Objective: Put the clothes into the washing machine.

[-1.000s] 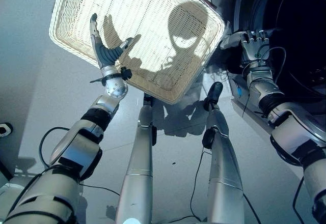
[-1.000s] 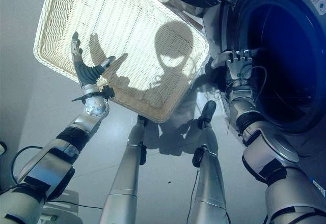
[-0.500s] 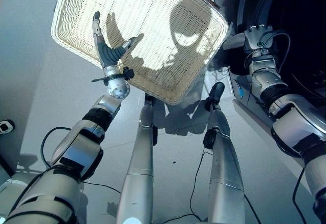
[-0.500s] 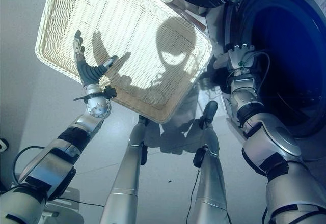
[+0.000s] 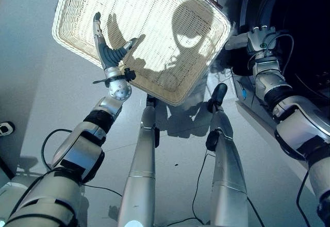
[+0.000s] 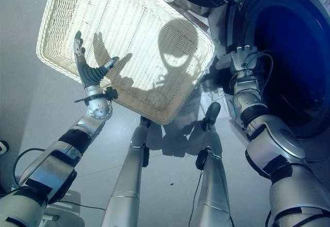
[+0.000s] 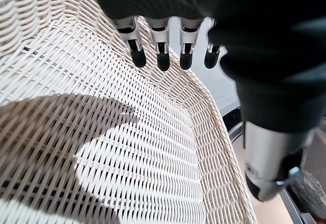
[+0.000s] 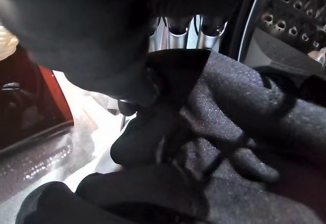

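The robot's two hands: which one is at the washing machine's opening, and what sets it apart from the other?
The right hand, at the washing machine door with dark cloth beside it. The left hand is spread open over the wicker basket.

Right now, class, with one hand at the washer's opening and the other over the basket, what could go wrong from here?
1. The dark grey garment lies bunched at the drum's edge by the right hand; part of it may slide back out onto the floor.
2. The left hand hangs open over the tilted wicker basket, near its rim; a careless sweep could snag the weave or knock the basket.
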Motion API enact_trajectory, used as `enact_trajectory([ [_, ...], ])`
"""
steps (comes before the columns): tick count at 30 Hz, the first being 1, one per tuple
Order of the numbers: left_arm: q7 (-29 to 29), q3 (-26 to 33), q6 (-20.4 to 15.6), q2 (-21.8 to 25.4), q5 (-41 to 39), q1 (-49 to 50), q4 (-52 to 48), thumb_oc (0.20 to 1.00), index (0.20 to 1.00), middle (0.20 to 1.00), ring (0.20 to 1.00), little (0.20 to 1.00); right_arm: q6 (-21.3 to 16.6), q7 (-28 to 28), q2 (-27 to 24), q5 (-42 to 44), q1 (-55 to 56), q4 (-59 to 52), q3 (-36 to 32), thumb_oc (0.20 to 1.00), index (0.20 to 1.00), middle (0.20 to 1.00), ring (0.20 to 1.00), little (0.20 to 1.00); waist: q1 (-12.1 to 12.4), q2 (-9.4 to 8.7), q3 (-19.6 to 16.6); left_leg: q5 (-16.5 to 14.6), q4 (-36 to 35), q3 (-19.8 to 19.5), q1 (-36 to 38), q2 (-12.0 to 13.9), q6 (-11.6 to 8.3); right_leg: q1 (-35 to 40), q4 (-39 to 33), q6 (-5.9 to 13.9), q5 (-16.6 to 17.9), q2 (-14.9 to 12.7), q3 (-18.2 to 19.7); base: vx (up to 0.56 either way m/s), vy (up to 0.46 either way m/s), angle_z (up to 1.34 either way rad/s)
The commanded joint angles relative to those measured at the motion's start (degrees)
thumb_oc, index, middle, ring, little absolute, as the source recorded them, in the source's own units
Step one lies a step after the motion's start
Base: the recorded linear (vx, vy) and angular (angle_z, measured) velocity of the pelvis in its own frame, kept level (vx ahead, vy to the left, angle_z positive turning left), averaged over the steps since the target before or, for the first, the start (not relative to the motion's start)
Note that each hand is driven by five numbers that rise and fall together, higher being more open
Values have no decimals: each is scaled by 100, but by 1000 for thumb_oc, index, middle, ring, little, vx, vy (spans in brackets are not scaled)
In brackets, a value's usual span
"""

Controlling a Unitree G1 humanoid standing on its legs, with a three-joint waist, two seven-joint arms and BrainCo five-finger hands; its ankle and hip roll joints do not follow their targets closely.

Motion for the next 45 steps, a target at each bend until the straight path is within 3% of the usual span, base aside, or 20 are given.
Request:
enact_trajectory([
  [1,158,326,-310,-141,222,50,-288,1000,1000,1000,1000,1000,-400,-329,-381,342,214,116,181,1000,1000,1000,1000,1000,-170,611,-71,237,-275,-118,-18,71,308,-97,237,519,80,-40,-37,0,0,0],
  [10,331,360,-478,-219,450,168,-453,1000,1000,1000,1000,1000,-975,-1255,-379,432,419,-87,-63,1000,1000,1000,1000,1000,-199,659,-71,225,-310,-95,-83,81,304,-180,235,529,54,-26,15,0,1,0],
  [21,460,316,-528,-180,498,215,-533,1000,1000,1000,1000,1000,-832,-1156,-460,265,726,-23,-98,1000,1000,1000,1000,1000,-232,702,-71,241,-328,-58,-135,104,306,-248,238,528,61,-34,45,-2,-1,-1],
  [24,469,304,-476,-177,479,162,-555,1000,1000,1000,1000,1000,-594,-887,-492,-4,684,3,10,1000,1000,1000,1000,1000,-248,721,-71,272,-376,-45,-154,131,287,-289,219,535,76,-32,67,0,0,0],
  [29,469,304,-476,-176,479,161,-555,1000,1000,1000,1000,1000,-593,-885,-492,-6,683,1,10,1000,1000,1000,1000,1000,-248,720,-71,273,-377,-44,-154,131,287,-290,219,536,77,-32,68,0,0,0],
  [31,432,290,-465,-197,440,160,-572,1000,1000,1000,1000,1000,-228,-521,-505,-613,561,157,171,1000,1000,1000,1000,1000,-230,777,-71,311,-391,-48,-190,149,264,-342,229,530,89,-42,92,0,0,0],
  [37,385,299,-498,-185,418,156,-568,1000,1000,1000,1000,1000,264,-258,-514,-799,391,269,285,1000,1000,1000,1000,1000,-210,805,-71,340,-406,-55,-223,166,243,-368,216,531,104,-53,97,0,0,0],
  [41,366,331,-532,-205,418,168,-597,1000,1000,1000,1000,1000,767,315,-507,-1351,219,383,365,1000,1000,1000,1000,1000,-200,833,-71,369,-412,-58,-292,179,224,-437,209,511,115,-46,113,0,0,0],
  [43,365,338,-540,-206,416,169,-601,1000,1000,1000,1000,1000,830,394,-505,-1411,212,397,379,1000,1000,1000,1000,1000,-200,835,-71,373,-416,-58,-302,179,223,-446,208,509,115,-44,116,0,0,0],
  [44,358,343,-541,-205,409,180,-636,1000,1000,1000,1000,1000,889,430,-519,-1467,204,421,385,498,498,498,498,498,-194,846,-71,385,-425,-63,-313,181,227,-464,212,499,115,-39,122,0,0,0],
  [45,355,345,-548,-204,405,185,-639,1000,1000,1000,1000,1000,891,421,-520,-1479,202,427,383,363,363,363,363,363,-193,850,-71,388,-428,-64,-314,180,229,-465,208,496,116,-38,124,0,0,0],
])
